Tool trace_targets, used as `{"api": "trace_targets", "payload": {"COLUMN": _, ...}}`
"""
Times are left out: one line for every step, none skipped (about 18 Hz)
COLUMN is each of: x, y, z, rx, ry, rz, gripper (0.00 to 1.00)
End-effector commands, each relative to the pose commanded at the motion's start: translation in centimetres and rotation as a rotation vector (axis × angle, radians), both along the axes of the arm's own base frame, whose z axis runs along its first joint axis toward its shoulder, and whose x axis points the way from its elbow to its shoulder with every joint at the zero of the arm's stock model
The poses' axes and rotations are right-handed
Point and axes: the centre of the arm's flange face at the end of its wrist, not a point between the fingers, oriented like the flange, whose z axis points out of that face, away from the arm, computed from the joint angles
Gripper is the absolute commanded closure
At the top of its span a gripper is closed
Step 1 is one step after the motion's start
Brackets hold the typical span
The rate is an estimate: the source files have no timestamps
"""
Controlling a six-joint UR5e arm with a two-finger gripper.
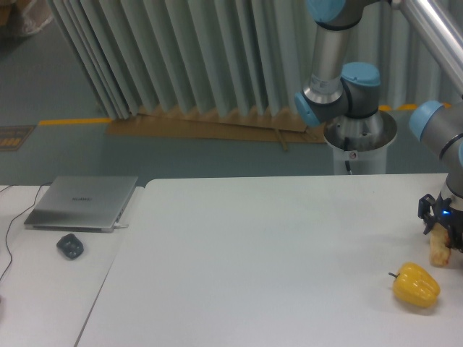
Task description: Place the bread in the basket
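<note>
The bread (438, 250), a small pale tan piece with reddish patches, stands at the table's far right edge, partly hidden by the gripper. My gripper (445, 238) comes down over it from above, and its dark fingers appear shut on the bread's upper part. The basket is out of view. A glossy yellow bell pepper (416, 285) lies just in front and to the left of the bread.
A closed silver laptop (82, 203) and a dark mouse (70, 246) rest on the left table, with a cable running off its left edge. The arm's base pedestal (358, 141) stands behind the white table (260, 260).
</note>
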Motion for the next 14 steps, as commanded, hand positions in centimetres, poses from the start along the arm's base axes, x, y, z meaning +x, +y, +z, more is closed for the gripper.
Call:
{"api": "trace_targets", "payload": {"x": -0.02, "y": -0.07, "z": 0.08, "rx": 0.001, "ry": -0.001, "rz": 0.002, "gripper": 0.59}}
{"api": "trace_targets", "payload": {"x": -0.04, "y": -0.06, "z": 0.26, "rx": 0.002, "ry": -0.001, "rz": 0.0, "gripper": 0.61}}
{"api": "trace_targets", "payload": {"x": -0.04, "y": -0.06, "z": 0.26, "rx": 0.001, "ry": -0.001, "rz": 0.002, "gripper": 0.61}}
{"api": "trace_targets", "payload": {"x": -0.02, "y": -0.05, "z": 0.25, "rx": 0.002, "ry": -0.003, "rz": 0.0, "gripper": 0.61}}
{"api": "trace_targets", "payload": {"x": -0.04, "y": -0.04, "z": 0.4, "rx": 0.004, "ry": 0.0, "rz": 0.0, "gripper": 0.6}}
{"api": "trace_targets", "payload": {"x": -0.03, "y": -0.05, "z": 0.49, "rx": 0.004, "ry": 0.001, "rz": 0.0, "gripper": 0.6}}
{"api": "trace_targets", "payload": {"x": -0.03, "y": -0.05, "z": 0.49, "rx": 0.005, "ry": 0.001, "rz": -0.001, "gripper": 0.6}}
{"api": "trace_targets", "payload": {"x": -0.03, "y": -0.05, "z": 0.49, "rx": 0.006, "ry": 0.001, "rz": -0.007, "gripper": 0.6}}
{"api": "trace_targets", "payload": {"x": -0.05, "y": -0.13, "z": 0.66, "rx": 0.008, "ry": 0.004, "rz": -0.013, "gripper": 0.61}}
{"api": "trace_targets", "payload": {"x": -0.04, "y": -0.14, "z": 0.65, "rx": 0.009, "ry": 0.002, "rz": -0.022, "gripper": 0.61}}
{"api": "trace_targets", "payload": {"x": -0.04, "y": -0.14, "z": 0.75, "rx": 0.012, "ry": 0.004, "rz": -0.033, "gripper": 0.64}}
{"api": "trace_targets", "payload": {"x": -0.08, "y": -0.22, "z": 0.74, "rx": 0.013, "ry": 0.003, "rz": -0.043, "gripper": 0.65}}
{"api": "trace_targets", "payload": {"x": -0.14, "y": -0.29, "z": 0.74, "rx": 0.014, "ry": 0.003, "rz": -0.051, "gripper": 0.66}}
{"api": "trace_targets", "payload": {"x": -0.25, "y": -0.43, "z": 0.74, "rx": 0.015, "ry": 0.003, "rz": -0.049, "gripper": 0.66}}
